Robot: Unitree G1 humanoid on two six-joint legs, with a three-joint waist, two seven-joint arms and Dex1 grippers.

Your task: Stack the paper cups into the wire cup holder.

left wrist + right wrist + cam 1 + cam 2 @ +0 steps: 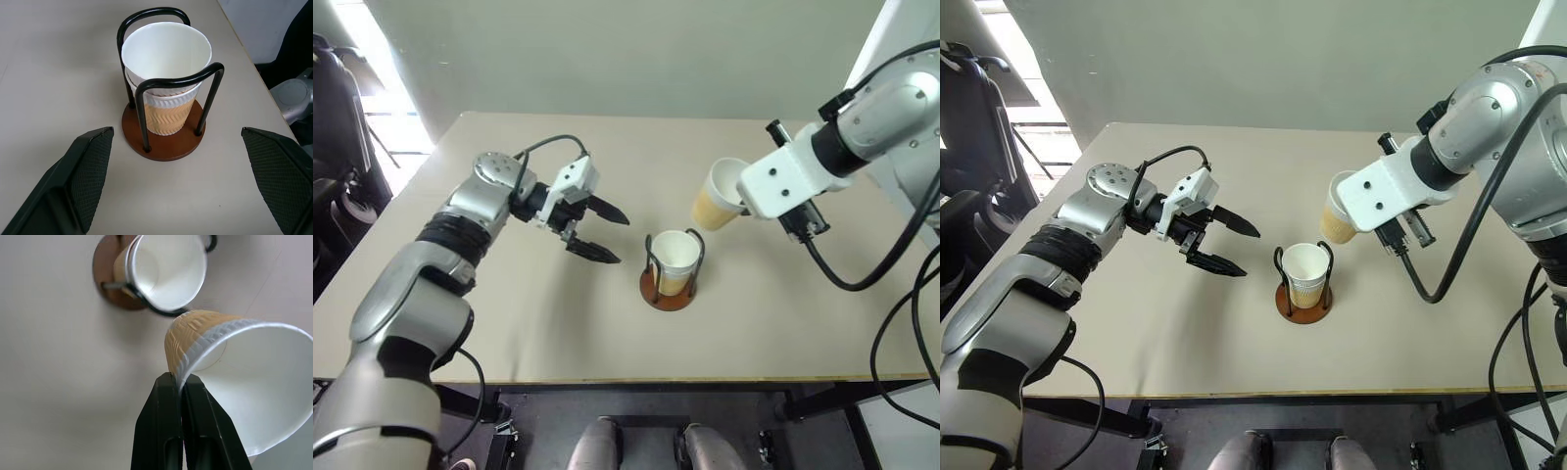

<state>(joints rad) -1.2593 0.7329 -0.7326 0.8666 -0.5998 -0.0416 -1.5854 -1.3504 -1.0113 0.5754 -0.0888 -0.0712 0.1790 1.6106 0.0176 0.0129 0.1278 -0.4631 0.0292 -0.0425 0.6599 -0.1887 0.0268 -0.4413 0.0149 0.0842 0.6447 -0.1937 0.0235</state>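
The wire cup holder [669, 290], a brown disc with dark wire loops, stands mid-table with stacked paper cups [674, 258] nested upright inside it. My right gripper [182, 382] is shut on the rim of another paper cup [720, 199], held tilted in the air just right of and above the holder. My left gripper [597, 231] hangs open to the left of the holder, fingers pointing at it, nothing between them. In the left wrist view the holder [166, 142] and its cups [166, 83] sit ahead between the spread fingers [90, 171].
The beige table [509, 323] has its front edge near me. A grey wall runs behind the table's far edge. Black cables hang from the right arm at the right side.
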